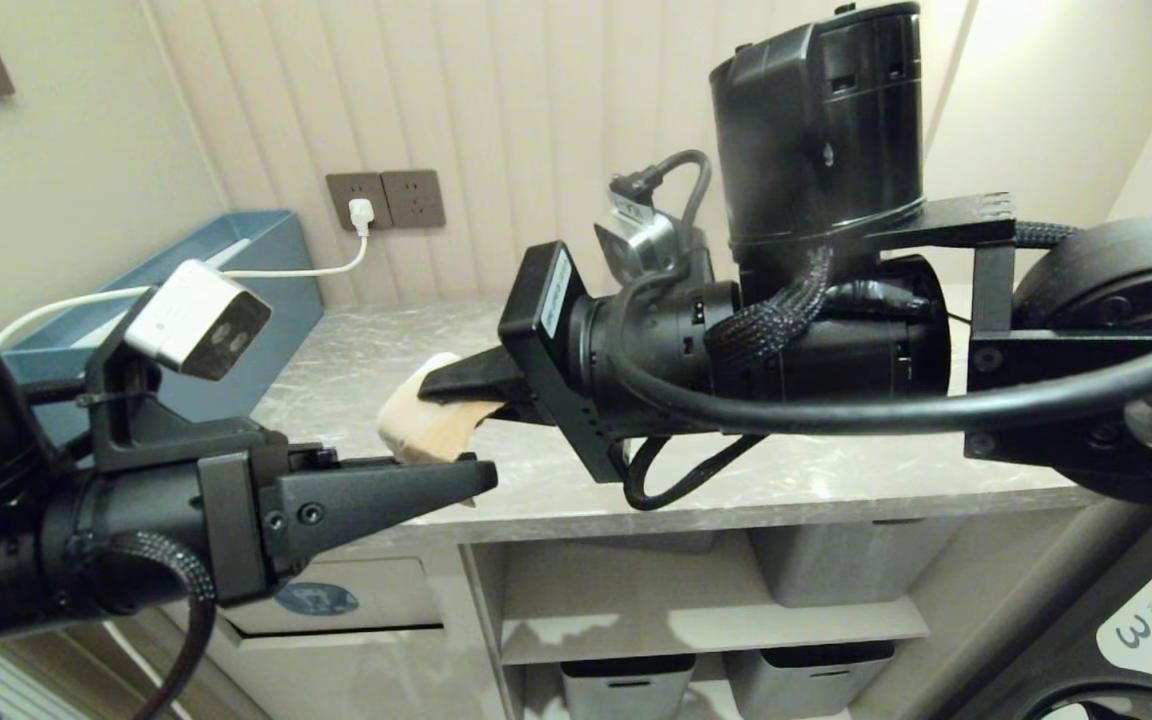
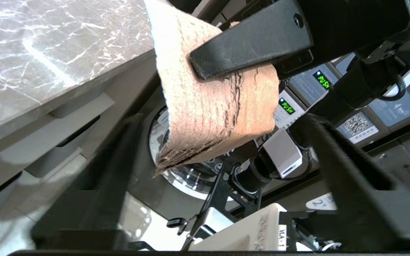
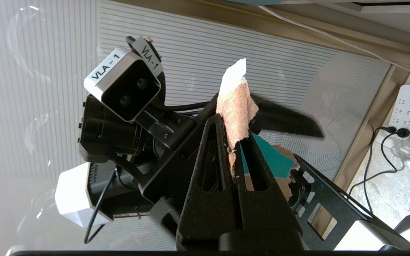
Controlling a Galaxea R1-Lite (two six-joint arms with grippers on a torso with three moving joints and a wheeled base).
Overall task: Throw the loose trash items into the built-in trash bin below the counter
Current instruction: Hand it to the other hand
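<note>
My right gripper [image 1: 436, 385] is clamped shut on the paper wad [image 1: 426, 420], holding it in the air over the front part of the counter [image 1: 836, 480], at about the centre of my head view. My left gripper [image 1: 456, 480] sits just below and beside the wad with its fingers spread wide and the lower part of the wad between them; it looks placed to take the wad in a handover.

The built-in trash bin [image 1: 336, 600] is at seven o'clock from the wad, its flap with the blue sticker [image 1: 316, 598] partly hidden behind my left arm.

To do this well, I judge I should close the left fingers firmly on the free lower portion of the wad, and only then release the right side, so the paper never hangs loose over the counter edge.

In the left wrist view the wad [image 2: 219, 106] is a flattened, torn piece. Its long axis runs roughly from twelve to six o'clock there, the ragged end pointing down toward seven.
</note>
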